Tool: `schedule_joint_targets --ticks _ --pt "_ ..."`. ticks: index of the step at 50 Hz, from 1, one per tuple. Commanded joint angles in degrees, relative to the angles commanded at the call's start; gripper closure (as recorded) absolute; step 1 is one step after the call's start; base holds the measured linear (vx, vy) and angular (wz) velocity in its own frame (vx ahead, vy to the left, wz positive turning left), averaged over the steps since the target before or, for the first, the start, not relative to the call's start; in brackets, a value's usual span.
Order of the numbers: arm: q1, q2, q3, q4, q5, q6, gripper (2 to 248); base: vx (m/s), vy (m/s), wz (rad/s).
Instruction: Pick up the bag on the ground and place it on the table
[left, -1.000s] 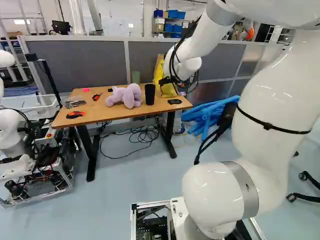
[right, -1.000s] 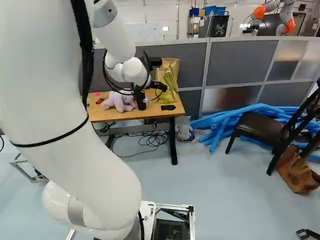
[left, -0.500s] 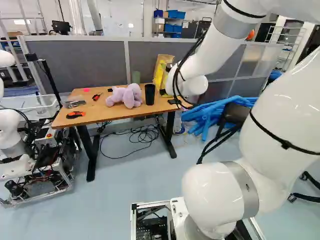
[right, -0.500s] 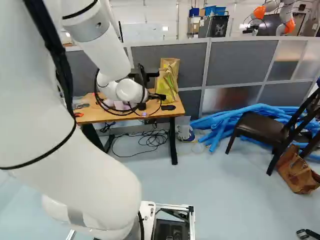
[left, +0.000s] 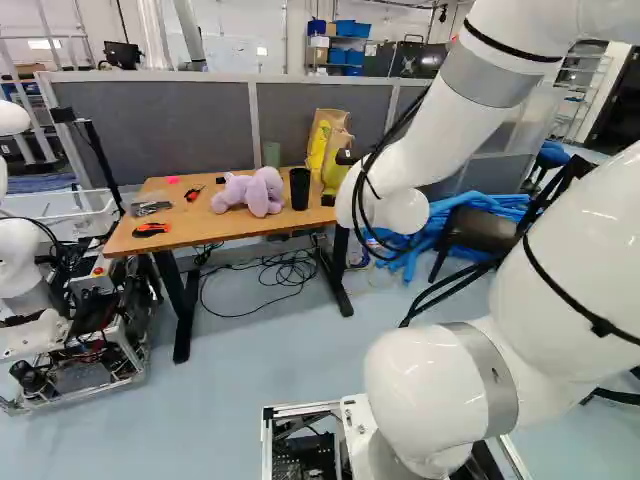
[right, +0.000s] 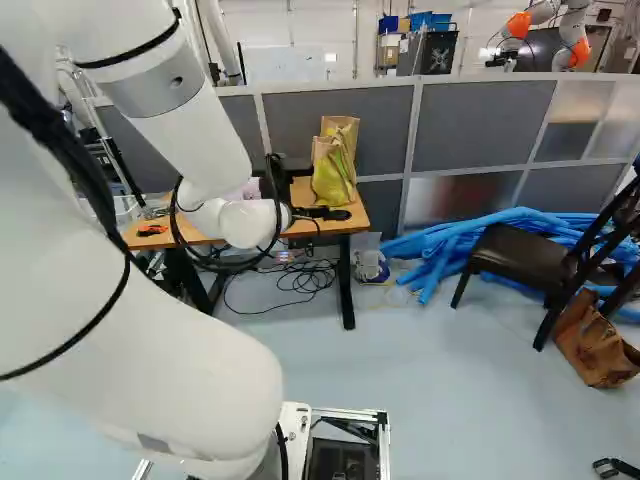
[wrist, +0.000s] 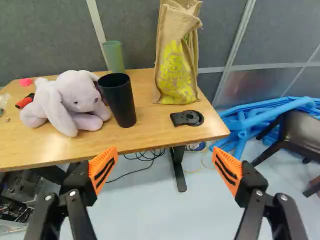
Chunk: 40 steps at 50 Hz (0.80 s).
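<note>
Upright on the desk (wrist: 150, 125), toward its far edge, stands the burlap bag (wrist: 175, 65), ahead of the pincer (wrist: 165, 158), which is empty, fingers wide apart, short of the desk's near edge. Delivery looks done; the coming move likely backs away.

Rough, matt woven cloth is seen in the bag (wrist: 172, 60), and smooth wood with a faint sheen in the top of the table (wrist: 152, 125). The stuffed toy (wrist: 75, 95) is covered in soft plush, the black cup (wrist: 120, 102) is finished smooth, and the arm (left: 430, 390) is coated in glossy white.
</note>
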Motion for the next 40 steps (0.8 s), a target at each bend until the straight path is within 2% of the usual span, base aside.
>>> schedule_joint_targets --ticks 16,40 --pt "0.09 2.55 5.42 -0.06 5.21 0.0 3 0.0 0.0 0.0" --pt "0.17 4.81 10.22 -0.11 9.82 0.0 3 0.0 0.0 0.0"
